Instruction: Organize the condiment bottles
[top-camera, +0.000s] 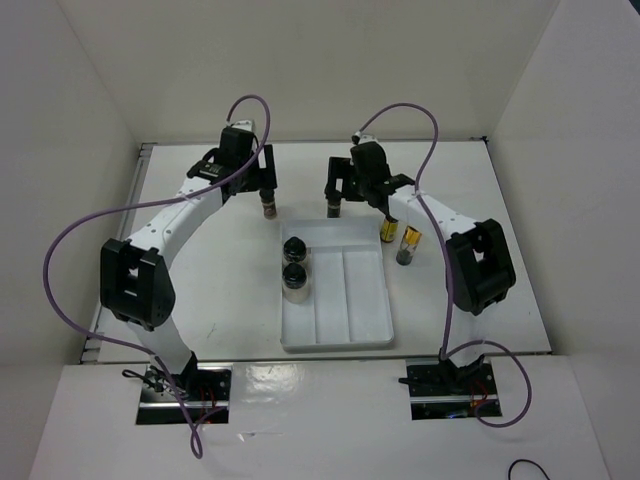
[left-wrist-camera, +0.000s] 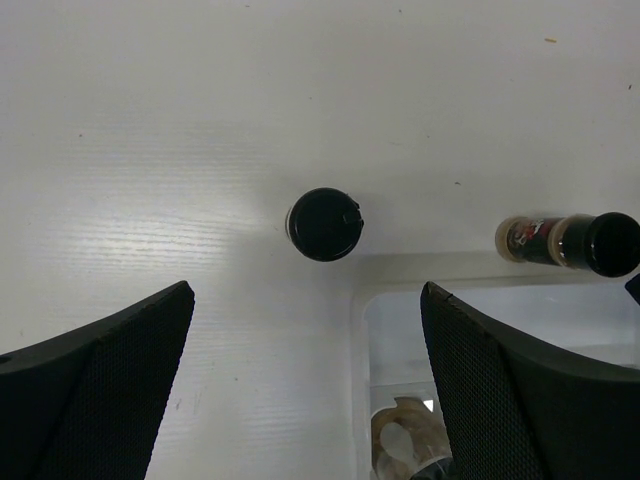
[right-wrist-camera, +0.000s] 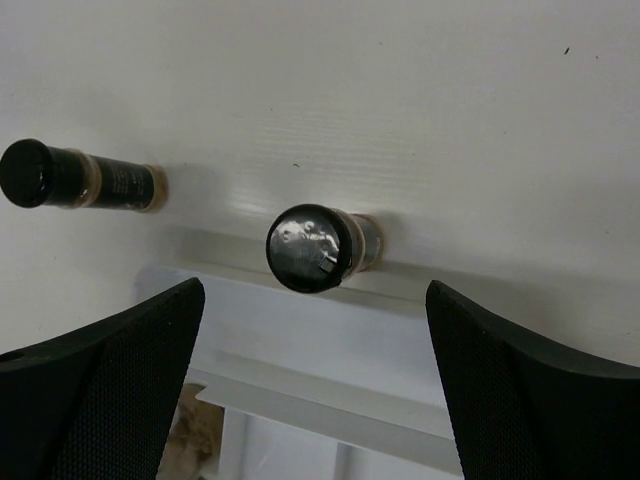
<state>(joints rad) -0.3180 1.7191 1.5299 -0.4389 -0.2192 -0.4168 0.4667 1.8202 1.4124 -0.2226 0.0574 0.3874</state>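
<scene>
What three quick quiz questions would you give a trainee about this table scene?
1. True or false: both squat jars sit in the tray's left compartment.
2. How many bottles are on the table outside the tray? A two, B four, C six.
3. Fill in: the left end effector and right end effector are both ____.
Key: 1 true; 2 B; 3 open.

- Dark brown bottle (left-wrist-camera: 324, 224): upright, black cap up, centred just ahead of the left gripper's (left-wrist-camera: 305, 290) spread fingers.
- Second dark brown bottle (right-wrist-camera: 315, 247): upright, centred ahead of the wide-apart right gripper (right-wrist-camera: 313, 287).
- Yellow-amber bottle (top-camera: 386, 229) and taller-standing twin (top-camera: 407, 245): upright, just right of the right gripper.
- Far squat jar (top-camera: 295, 246) and near squat jar (top-camera: 295, 280): upright, close together, between the grippers and nearer the bases.
</scene>
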